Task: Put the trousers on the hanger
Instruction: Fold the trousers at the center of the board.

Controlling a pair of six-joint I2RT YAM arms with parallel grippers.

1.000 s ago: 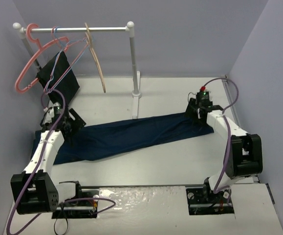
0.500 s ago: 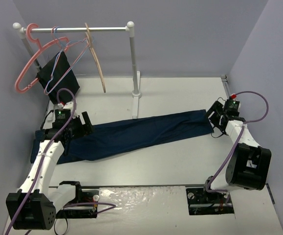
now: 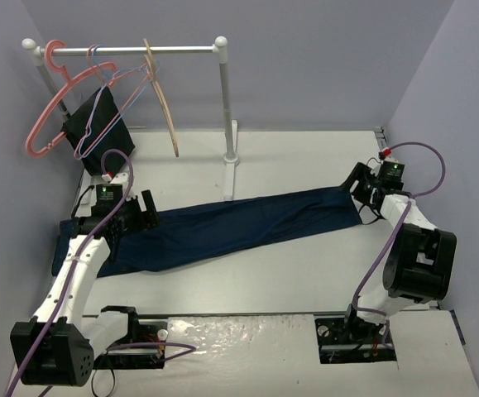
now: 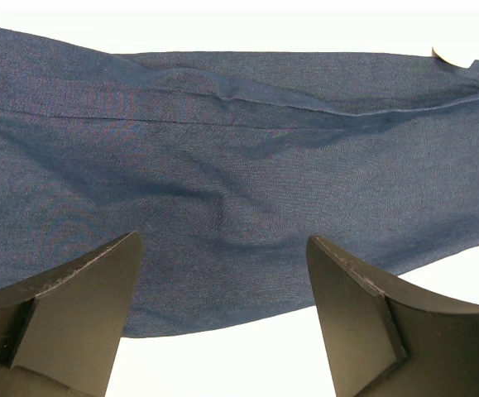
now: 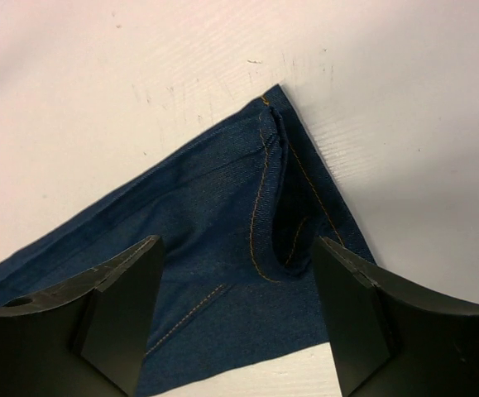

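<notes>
Trousers lie across table; hanger hangs behind.

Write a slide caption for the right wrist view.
Open right end effector above the trousers' orange-stitched corner on the table.

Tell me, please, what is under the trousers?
The trousers lie spread flat on the white table, which shows around them. Whatever is directly beneath the cloth is covered and cannot be seen.

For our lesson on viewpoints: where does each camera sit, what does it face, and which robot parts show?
Top external: high behind the bases, looking down on both arms, trousers, hanger.
Left wrist: on that arm, facing down; open left hand frames denim.
Right wrist: likewise; open right hand above the stitched trouser end.
Shared: all show the trousers.
</notes>
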